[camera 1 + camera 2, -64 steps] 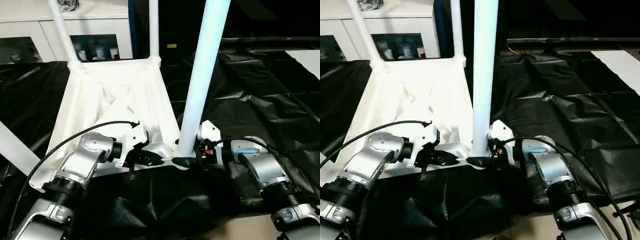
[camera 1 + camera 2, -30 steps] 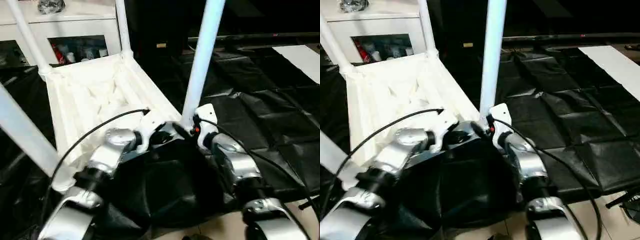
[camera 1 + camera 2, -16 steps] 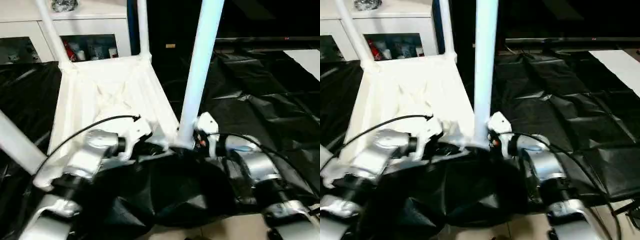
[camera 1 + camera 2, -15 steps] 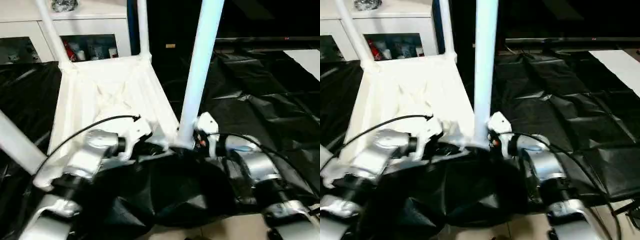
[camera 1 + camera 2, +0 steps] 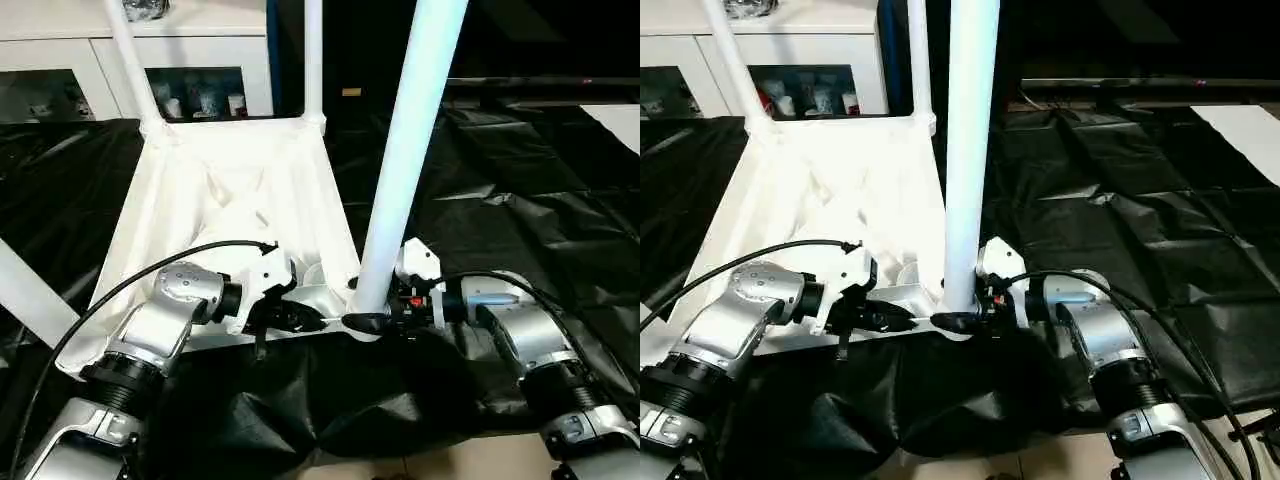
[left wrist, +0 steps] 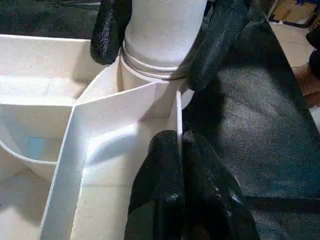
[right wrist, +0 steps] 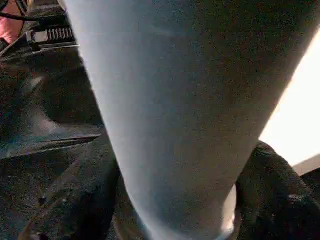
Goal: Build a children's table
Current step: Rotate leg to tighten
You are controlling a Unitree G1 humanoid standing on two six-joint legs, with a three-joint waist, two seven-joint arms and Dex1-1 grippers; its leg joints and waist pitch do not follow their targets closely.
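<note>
The white tabletop [image 5: 200, 190] lies underside up on black sheeting, with white legs standing upright in its corner sockets. The near right leg [image 5: 400, 180] rises from the corner closest to my hands. My right gripper [image 5: 365, 322] has a black finger [image 6: 220, 40] pressed on each side of that leg's base, just above the socket. My left gripper [image 5: 300, 320] is shut on the thin near rim of the tabletop [image 6: 125, 115], right beside that corner. Its fingers [image 6: 170, 190] pinch the rim wall.
A white cabinet [image 5: 60, 60] with glass doors stands behind the tabletop. Crinkled black sheeting [image 5: 520, 200] covers the floor on both sides and is bunched in front of my arms. The near left leg [image 5: 30, 295] leans past my left forearm.
The view has swayed and come back. My right gripper's fingers have drawn in around the base of the near right leg. My left gripper stays shut on the rim.
</note>
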